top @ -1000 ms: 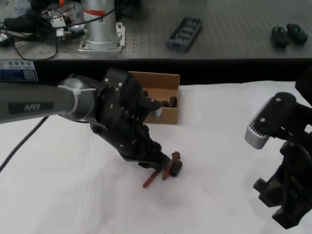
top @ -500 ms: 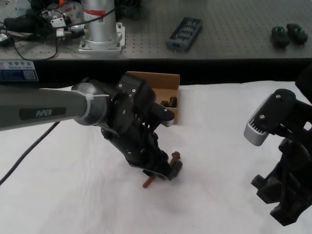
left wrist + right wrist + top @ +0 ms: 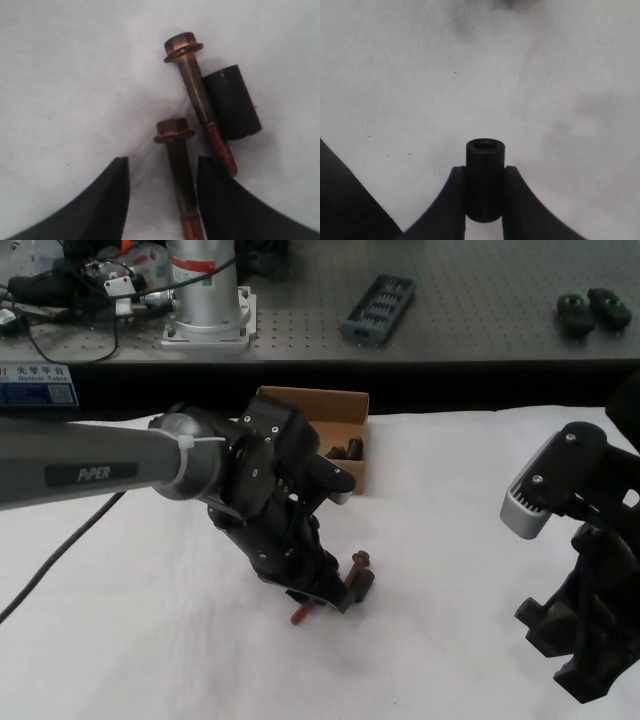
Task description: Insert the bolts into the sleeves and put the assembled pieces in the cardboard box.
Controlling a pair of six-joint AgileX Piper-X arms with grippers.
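The left claw (image 3: pixel 161 172) hangs low over the middle of the white-covered table (image 3: pixel 140 650), fingers apart. One bolt (image 3: pixel 180 165) lies flat on the cloth with its shaft in the gap between the fingers and its head pointing away from the claw. The finger on one side appears to sit right against the shaft, though the left wrist view does not settle whether they touch.

A second bolt (image 3: pixel 197 95) lies just beside the first, its head farther from the claw. A loose sleeve (image 3: pixel 231 102) lies on its side against that bolt's shaft.

The right claw (image 3: pixel 485 175) is above bare cloth toward the table's right edge and near corner. It is clamped on a black sleeve (image 3: pixel 485 157), which stands out past the fingertips with its open bore showing.

The cardboard box (image 3: pixel 310 400) sits at the table's far edge, behind the left arm. Dark pieces (image 3: pixel 345 450) lie inside it, too small to identify.
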